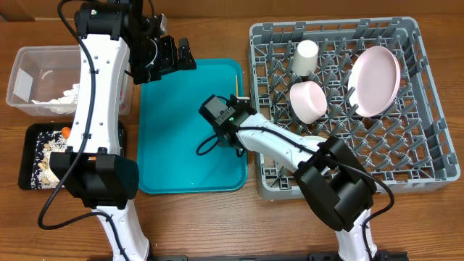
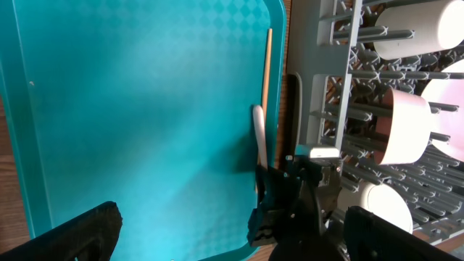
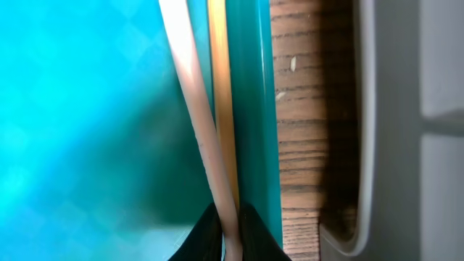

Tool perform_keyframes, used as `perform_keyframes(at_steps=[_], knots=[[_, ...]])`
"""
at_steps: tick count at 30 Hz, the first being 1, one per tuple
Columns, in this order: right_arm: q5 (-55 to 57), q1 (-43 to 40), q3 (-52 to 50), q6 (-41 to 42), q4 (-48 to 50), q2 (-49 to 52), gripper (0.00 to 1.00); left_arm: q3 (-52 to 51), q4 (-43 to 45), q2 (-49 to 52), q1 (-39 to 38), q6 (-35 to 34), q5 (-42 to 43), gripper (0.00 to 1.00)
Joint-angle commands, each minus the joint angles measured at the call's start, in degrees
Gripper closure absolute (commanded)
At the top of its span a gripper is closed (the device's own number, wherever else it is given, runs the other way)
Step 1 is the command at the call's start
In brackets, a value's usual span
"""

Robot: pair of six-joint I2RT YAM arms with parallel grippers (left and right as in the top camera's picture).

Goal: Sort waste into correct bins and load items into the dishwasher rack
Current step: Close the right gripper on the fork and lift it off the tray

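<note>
At the teal tray's (image 1: pixel 181 145) right rim, my right gripper (image 1: pixel 243 103) is shut on a pale white stick, seemingly the white plastic fork's handle (image 3: pixel 190 94). The fork (image 2: pixel 258 134) lies along that rim next to a thin wooden chopstick (image 3: pixel 220 80), which also shows in the left wrist view (image 2: pixel 267 69). My left gripper (image 1: pixel 172 56) hangs open over the tray's far left corner, its fingers (image 2: pixel 80 232) wide apart and holding nothing. The grey dishwasher rack (image 1: pixel 435 145) carries a white cup (image 1: pixel 305 56), a pale-pink bowl (image 1: pixel 308 100) and an upright plate (image 1: pixel 375 80).
A clear tub (image 1: pixel 22 80) at the far left holds a white napkin (image 1: pixel 61 98). In front of it a black tray (image 1: pixel 29 163) holds beige scraps (image 1: pixel 47 156) and a small carrot (image 1: pixel 66 131). A narrow strip of wooden table (image 3: pixel 312 123) separates the teal tray from the rack.
</note>
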Motion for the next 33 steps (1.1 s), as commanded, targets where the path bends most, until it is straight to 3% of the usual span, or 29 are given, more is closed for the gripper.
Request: perform_keyframes(at_steps=[1,11,17,22,33], knots=[[0.9,-0.1,2.0,0.0,-0.1,0.4,0.92,1.2,0.1,-1.8,-0.4,0.5,0.0,0.0],[0.9,-0.1,2.5,0.0,-0.5,0.3,0.96,1.2,0.1,-1.8,-0.4,0.5,0.0,0.0],[-0.1,0.1,7.3,0.0,-6.1,-2.2,0.96,1.2,0.1,-1.8,-0.4,0.5,0.0,0.0],[-7.6,0.1,10.1,-4.4,-7.3,-7.5,0.96,1.2,0.1,-1.8,-0.4,0.5,0.0,0.0],[-7.5,-10.3,10.2,-11.1,-18.4,-21.6,0.96,1.2,0.1,-1.8,-0.4,0.5,0.0,0.0]])
